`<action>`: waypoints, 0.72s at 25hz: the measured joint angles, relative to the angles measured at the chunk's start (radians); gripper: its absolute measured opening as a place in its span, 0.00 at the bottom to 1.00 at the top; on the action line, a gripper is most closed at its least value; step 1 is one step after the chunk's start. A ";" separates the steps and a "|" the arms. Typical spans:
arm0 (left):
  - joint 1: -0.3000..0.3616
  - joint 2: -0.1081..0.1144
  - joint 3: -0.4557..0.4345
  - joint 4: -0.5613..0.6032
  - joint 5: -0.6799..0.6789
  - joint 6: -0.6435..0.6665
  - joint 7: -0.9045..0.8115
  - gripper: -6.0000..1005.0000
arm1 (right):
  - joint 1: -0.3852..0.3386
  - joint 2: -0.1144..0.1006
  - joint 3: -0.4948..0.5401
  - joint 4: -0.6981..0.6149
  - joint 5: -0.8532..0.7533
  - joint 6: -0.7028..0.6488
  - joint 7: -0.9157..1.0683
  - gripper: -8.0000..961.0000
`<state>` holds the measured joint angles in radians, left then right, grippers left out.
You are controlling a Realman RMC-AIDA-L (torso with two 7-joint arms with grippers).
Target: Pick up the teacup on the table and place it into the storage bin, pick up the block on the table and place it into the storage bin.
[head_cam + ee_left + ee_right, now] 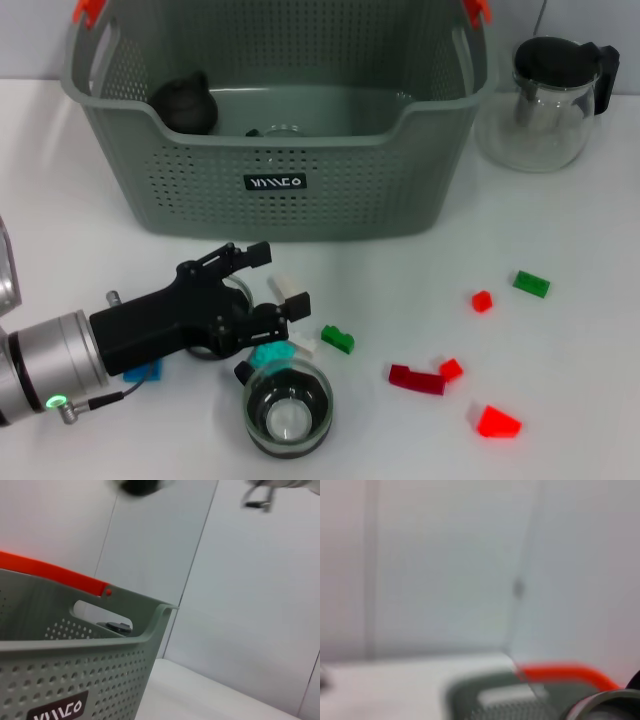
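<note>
storage bin (280,120) | black label (276,182), white lettering unreadable

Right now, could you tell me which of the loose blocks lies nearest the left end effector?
The teal block, beside the glass teacup's rim, just under the left end effector. The red and green blocks lie farther off.

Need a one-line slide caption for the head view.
Left end effector open, low over blocks beside the glass teacup, in front of the storage bin.
</note>
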<state>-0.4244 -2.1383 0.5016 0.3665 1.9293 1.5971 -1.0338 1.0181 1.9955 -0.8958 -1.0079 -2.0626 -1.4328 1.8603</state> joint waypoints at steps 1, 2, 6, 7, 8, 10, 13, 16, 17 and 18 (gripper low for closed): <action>-0.001 0.000 0.000 0.000 0.000 0.000 0.000 0.93 | 0.033 -0.008 -0.019 0.066 -0.039 0.059 -0.013 0.11; -0.003 0.000 0.000 -0.002 -0.001 -0.001 0.000 0.93 | 0.064 -0.012 -0.033 0.133 -0.086 0.120 -0.029 0.11; -0.005 -0.001 0.000 -0.004 -0.002 -0.007 0.000 0.93 | 0.151 -0.005 -0.068 0.347 -0.247 0.342 -0.094 0.12; -0.005 -0.001 0.000 -0.004 -0.002 -0.007 0.000 0.93 | 0.162 -0.001 -0.072 0.382 -0.271 0.389 -0.108 0.12; -0.005 -0.001 0.000 -0.003 -0.002 -0.008 0.000 0.93 | 0.170 0.004 -0.077 0.416 -0.284 0.434 -0.124 0.12; -0.006 -0.001 0.000 -0.003 -0.009 -0.012 0.000 0.93 | 0.177 0.010 -0.090 0.468 -0.297 0.508 -0.151 0.12; -0.008 0.000 0.000 -0.002 -0.014 -0.013 0.000 0.93 | 0.178 0.012 -0.105 0.501 -0.299 0.545 -0.162 0.13; -0.011 0.000 0.000 -0.002 -0.014 -0.020 0.000 0.93 | 0.173 0.012 -0.113 0.514 -0.300 0.557 -0.167 0.13; -0.013 0.000 0.000 -0.002 -0.014 -0.023 0.000 0.93 | 0.170 0.013 -0.113 0.518 -0.301 0.559 -0.168 0.14; -0.015 0.000 0.000 -0.002 -0.014 -0.025 0.000 0.93 | 0.168 0.013 -0.113 0.525 -0.301 0.563 -0.170 0.14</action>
<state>-0.4391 -2.1383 0.5017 0.3642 1.9154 1.5719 -1.0338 1.1864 2.0087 -1.0091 -0.4834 -2.3636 -0.8696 1.6900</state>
